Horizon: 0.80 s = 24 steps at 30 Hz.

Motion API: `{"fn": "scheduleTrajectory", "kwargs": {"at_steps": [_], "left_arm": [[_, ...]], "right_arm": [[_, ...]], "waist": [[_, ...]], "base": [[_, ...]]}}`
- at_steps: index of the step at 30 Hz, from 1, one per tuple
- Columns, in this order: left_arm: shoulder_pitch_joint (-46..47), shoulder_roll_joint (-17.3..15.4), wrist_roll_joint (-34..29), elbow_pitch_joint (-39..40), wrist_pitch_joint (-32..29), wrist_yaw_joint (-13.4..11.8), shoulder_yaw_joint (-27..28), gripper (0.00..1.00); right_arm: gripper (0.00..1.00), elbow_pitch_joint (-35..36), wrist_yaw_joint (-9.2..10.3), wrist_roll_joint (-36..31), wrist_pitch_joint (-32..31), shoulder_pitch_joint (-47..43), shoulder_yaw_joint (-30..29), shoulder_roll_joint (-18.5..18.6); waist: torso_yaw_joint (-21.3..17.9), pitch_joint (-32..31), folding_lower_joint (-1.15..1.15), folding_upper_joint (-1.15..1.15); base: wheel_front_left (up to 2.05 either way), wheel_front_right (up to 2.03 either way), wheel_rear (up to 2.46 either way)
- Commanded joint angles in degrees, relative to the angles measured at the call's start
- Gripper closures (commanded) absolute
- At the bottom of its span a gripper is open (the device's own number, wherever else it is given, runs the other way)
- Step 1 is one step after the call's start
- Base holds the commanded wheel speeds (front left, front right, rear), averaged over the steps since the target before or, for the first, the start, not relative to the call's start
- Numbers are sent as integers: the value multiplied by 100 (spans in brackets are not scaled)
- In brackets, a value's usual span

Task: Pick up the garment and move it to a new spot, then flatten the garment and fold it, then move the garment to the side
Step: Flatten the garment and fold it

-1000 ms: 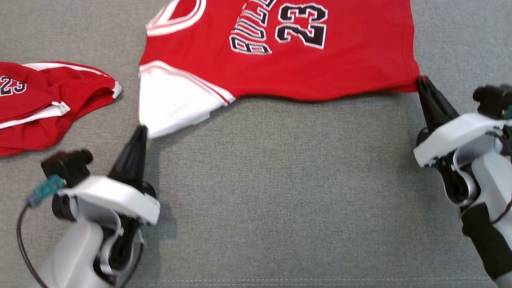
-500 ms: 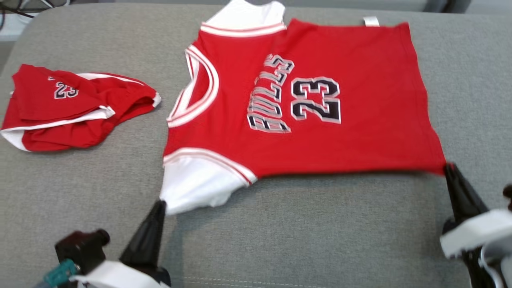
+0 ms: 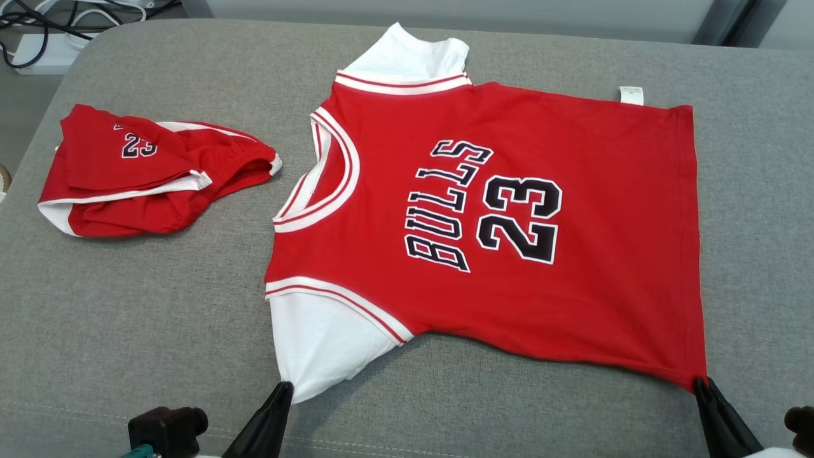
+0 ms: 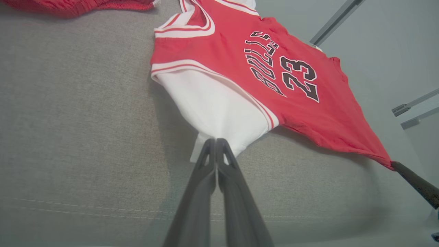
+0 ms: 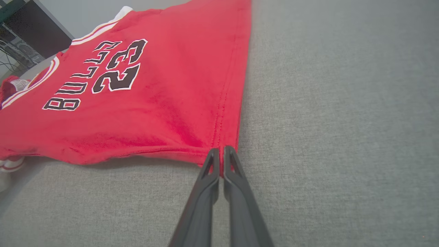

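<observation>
At the near edge of the grey fabric-covered tabletop (image 3: 127, 331), the left tool (image 3: 284, 387) is pinched tight on the tip of the white near sleeve (image 3: 318, 350) of the red jersey (image 3: 585, 165), its fingers pressed together with cloth between them. Well to its right, the right tool (image 3: 699, 381) is clamped the same way on the jersey's near hem corner. The jersey lies flat and face up in the middle of the tabletop, its near edge drawn into two points at the tools. Its long axis runs across the robot's front, with the collar toward the robot's left and the hem toward its right, so "BULLS 23" reads sideways. A small white label (image 3: 631, 95) pokes out at the far hem corner. Bunched red shorts (image 3: 159, 191) with a matching 23 lie apart on the left, clear of the jersey. Dark cables (image 3: 38, 19) show beyond the far-left corner, and a pale wall rises behind.
</observation>
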State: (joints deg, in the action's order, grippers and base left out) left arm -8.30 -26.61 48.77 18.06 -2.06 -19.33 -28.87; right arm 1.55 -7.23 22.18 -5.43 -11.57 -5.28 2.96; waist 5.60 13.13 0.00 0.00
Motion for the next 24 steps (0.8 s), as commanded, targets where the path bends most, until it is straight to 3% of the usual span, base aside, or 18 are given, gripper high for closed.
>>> {"fn": "scheduleTrajectory", "kwargs": {"at_steps": [1,8,9,10,11,12,18,24], "left_arm": [[23,-117,33,119,20,-62,181,100],[-112,-152,168,33,-76,-100,203,100],[-90,-168,159,1,-91,-83,191,97],[-90,-168,159,1,-91,-83,191,97],[-57,-173,151,-30,-98,-61,180,29],[-27,-171,153,-63,-109,-42,172,0],[305,-292,-47,-121,49,-45,359,0],[982,-455,-522,-138,528,-182,799,0]], "right_arm": [[100,202,-25,-56,-20,-14,73,70],[100,180,-25,-56,-158,-202,56,9],[68,157,-25,-53,-155,-190,89,7],[68,157,-25,-53,-155,-190,89,7],[20,138,-25,-12,-152,-173,142,5],[0,133,-25,-9,-120,-148,191,4],[0,232,-25,-127,154,45,287,35],[0,449,-25,-624,755,565,11,25]], "waist": [[-1,-11,0,0],[-12,-161,0,0],[-12,-180,0,0],[-12,-180,0,0],[-15,-203,0,0],[-27,-237,0,0],[-104,-395,0,0],[-243,-561,0,0]], "base": [[0,0,0],[0,0,0],[0,0,0],[0,0,0],[0,0,0],[0,0,0],[0,0,0],[0,0,0]]}}
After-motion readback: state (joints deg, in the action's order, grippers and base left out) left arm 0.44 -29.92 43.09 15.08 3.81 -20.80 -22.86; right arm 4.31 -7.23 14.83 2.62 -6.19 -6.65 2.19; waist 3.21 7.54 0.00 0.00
